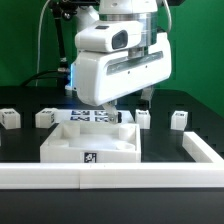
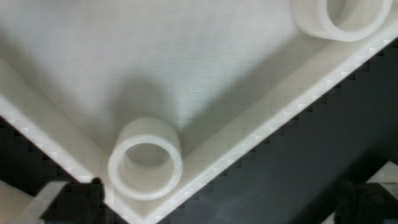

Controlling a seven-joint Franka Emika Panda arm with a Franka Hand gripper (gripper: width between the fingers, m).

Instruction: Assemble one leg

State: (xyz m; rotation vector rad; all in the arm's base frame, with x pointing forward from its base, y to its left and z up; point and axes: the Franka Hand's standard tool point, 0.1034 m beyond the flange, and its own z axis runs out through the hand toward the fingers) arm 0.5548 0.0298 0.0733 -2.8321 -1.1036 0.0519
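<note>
Exterior view: arm over the white panel, a leg just beside.

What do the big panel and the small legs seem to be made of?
The panel is likely white plastic, matte, with an even dull face and smooth moulded round sockets. The legs are apparently the same white plastic, with no shine; they are too small to judge texture.
</note>
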